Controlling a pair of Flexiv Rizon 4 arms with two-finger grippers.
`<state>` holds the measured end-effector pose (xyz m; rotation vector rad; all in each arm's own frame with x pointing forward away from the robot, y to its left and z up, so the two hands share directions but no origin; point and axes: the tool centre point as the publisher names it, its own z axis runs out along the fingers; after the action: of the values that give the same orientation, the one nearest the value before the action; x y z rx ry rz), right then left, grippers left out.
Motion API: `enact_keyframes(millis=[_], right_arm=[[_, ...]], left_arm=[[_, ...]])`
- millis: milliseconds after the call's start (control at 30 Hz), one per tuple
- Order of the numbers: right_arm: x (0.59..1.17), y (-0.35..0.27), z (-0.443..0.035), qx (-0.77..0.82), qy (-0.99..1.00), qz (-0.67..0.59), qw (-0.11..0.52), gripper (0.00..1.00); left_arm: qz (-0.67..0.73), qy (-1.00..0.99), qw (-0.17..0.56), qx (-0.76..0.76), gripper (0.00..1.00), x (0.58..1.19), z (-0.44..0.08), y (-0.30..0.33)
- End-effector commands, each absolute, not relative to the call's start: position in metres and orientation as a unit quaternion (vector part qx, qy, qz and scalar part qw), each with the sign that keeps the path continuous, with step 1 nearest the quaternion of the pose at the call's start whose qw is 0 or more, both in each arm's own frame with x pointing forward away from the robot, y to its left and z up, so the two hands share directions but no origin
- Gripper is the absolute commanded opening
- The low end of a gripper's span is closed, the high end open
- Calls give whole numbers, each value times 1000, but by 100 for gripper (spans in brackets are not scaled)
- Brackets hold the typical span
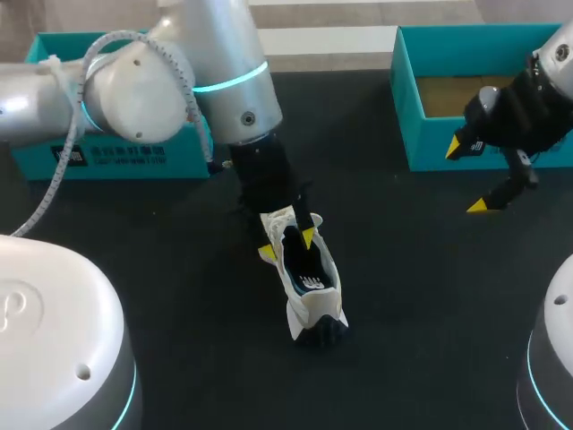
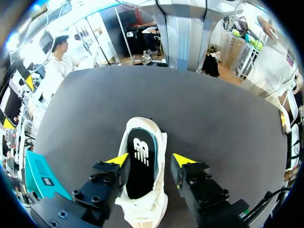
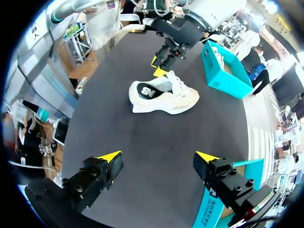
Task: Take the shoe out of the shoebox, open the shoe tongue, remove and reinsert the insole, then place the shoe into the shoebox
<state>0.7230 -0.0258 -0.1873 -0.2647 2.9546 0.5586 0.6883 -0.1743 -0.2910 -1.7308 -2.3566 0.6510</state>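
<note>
White shoe centred, left claw astride

In the head view, the toe end of the white fabric sneaker is hidden under the black wrist of the left arm; the teal cardboard shoebox at right runs off the right edge.

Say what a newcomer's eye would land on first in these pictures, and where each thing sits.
First comes the white mesh trainer with a dark insole, lying in the middle of the black tabletop with the left pincer over its laced end. Next is a teal cardboard shoebox at the far right, with the open right pincer by its front wall, and a second teal box at the far left.
</note>
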Motion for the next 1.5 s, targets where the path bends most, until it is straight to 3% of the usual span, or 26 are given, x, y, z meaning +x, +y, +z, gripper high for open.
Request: enact_keyframes(millis=[33,1133,1500], right_arm=[[722,-26,-188,-87,977,184,62,100],[722,-26,-188,-87,977,184,62,100],[722,-26,-188,-87,977,184,62,100]], left_arm=[[180,-788,82,-583,0,683,-300,-185],[93,-805,41,-585,0,689,-384,-204],[106,-794,41,-597,0,677,-360,-206]])
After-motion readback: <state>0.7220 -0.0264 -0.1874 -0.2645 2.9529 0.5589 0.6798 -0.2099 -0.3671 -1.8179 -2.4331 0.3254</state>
